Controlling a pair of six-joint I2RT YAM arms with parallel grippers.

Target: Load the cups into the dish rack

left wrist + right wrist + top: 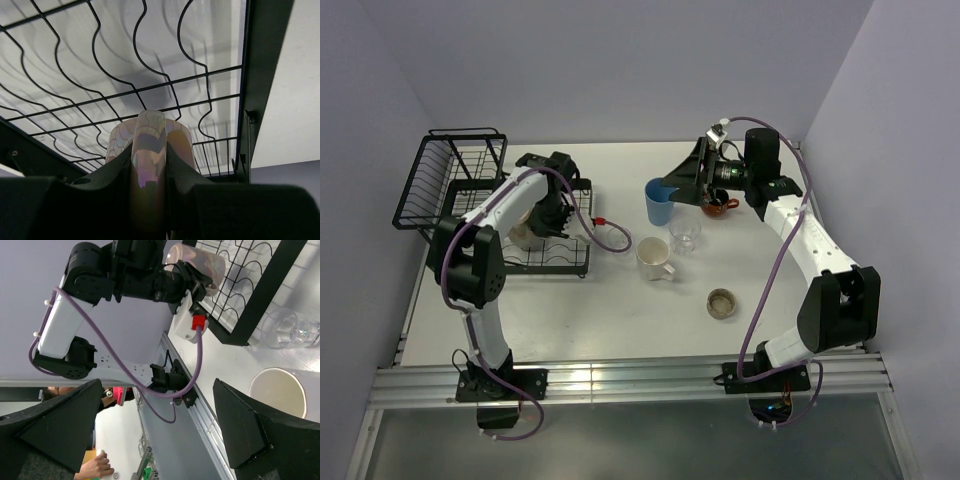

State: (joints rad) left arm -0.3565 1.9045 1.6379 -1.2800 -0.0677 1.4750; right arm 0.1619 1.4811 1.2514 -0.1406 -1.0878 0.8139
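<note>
Okay, my left gripper pinching pinkish mug by handle over dish rack; right gripper spread wide.

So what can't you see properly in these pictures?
Pink mug: left wrist view, the jaws hide its lower part; top view, left arm covers most of it.
Brown cup: top view, half behind right arm.
Glass: right wrist view, cut by the right edge.

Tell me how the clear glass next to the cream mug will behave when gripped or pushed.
The clear glass looks smooth and shiny, so it is probably slippery. Its see-through wall hints at fragility. Standing upright on a flat base, it should slide rather than roll.
</note>
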